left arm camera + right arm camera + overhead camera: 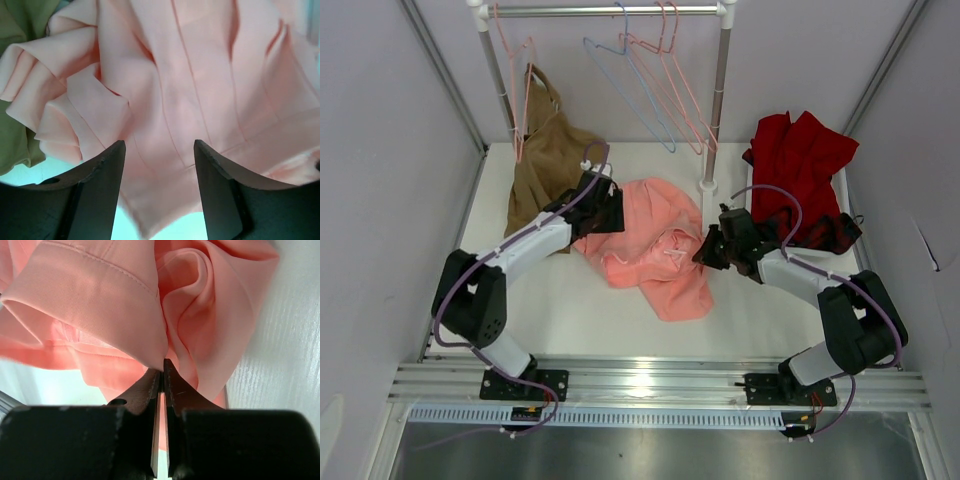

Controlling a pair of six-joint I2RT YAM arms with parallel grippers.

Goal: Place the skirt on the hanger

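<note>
Roughly from the left: a tan-brown garment [548, 155] hangs draped from the far-left end of the clothes rail [610, 10], its lower part spread on the white table [570, 320]. Just right of it, the left gripper [608, 205] sits over the far-left edge of the skirt [655, 245]. In the left wrist view its fingers [107, 165] stand well apart, with pink cloth lying in the gap between them and nothing pinched; the jaws are wide and hold nothing.

The skirt lies in a crumpled heap on the table, between the two grippers and near the middle of the scene. Its long axis runs on a diagonal, from the far left by the left gripper down to the near right, where a narrower flap points toward the near edge. Folds and a stitched hem show in both wrist views.

Above and beyond it, on the rail, the hanger [626, 95] hangs tilted, well apart from the skirt, with pink hangers [675, 95] just to its right and another pink one at the far left.

The right gripper [705, 250] touches the skirt's right edge. In the right wrist view its fingers [175, 390] are closed to a thin slit, with a fold of the skirt caught at their tips. Farther right, a dark red garment [800, 160] lies heaped at the far-right side of the table.
</note>
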